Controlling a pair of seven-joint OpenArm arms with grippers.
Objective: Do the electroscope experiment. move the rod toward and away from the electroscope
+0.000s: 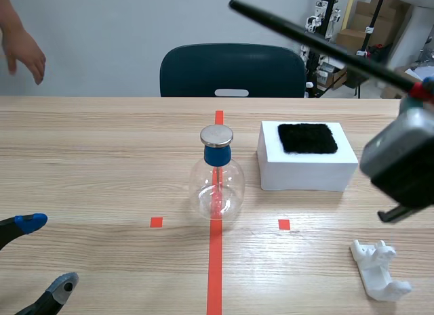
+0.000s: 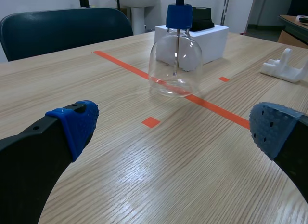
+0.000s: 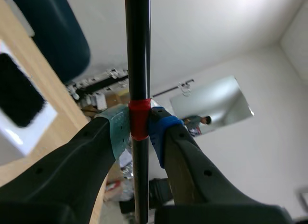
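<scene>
1. While the rod [image 1: 305,40] slants high over the far right of the table [image 1: 102,159], the right gripper [image 3: 139,125] is clamped on it at its red band [image 3: 138,119], one pad pressed to each side.
2. The rod's free end points up and toward the robot's left. It sits well above the electroscope [image 1: 216,179] and touches nothing.
3. The electroscope is a clear flask with a blue stopper and a metal disc [image 1: 216,135] on top. It stands upright on the red centre line near the middle of the table.
4. The left gripper [image 1: 47,254] rests low at the near left with its jaws spread wide and nothing between them. The electroscope is ahead of it and well apart.
5. Just beside the electroscope, on the robot's right, sits a white block [image 1: 308,171] with a black cloth [image 1: 308,137] on top. A white stand [image 1: 380,271] lies at the near right, and a person's hand [image 1: 24,51] hangs at the far left, away from everything.
6. The step in hand looks like the approach. The rod is lifted and firmly held but is not yet on the cloth.
7. The next move likely calls for lowering and swinging the rod toward the black cloth on the white block.
8. Because the rod is long, a small wrist turn would sweep its tip widely. The flask looks light enough to tip, so a slow, shallow arc seems wise.
</scene>
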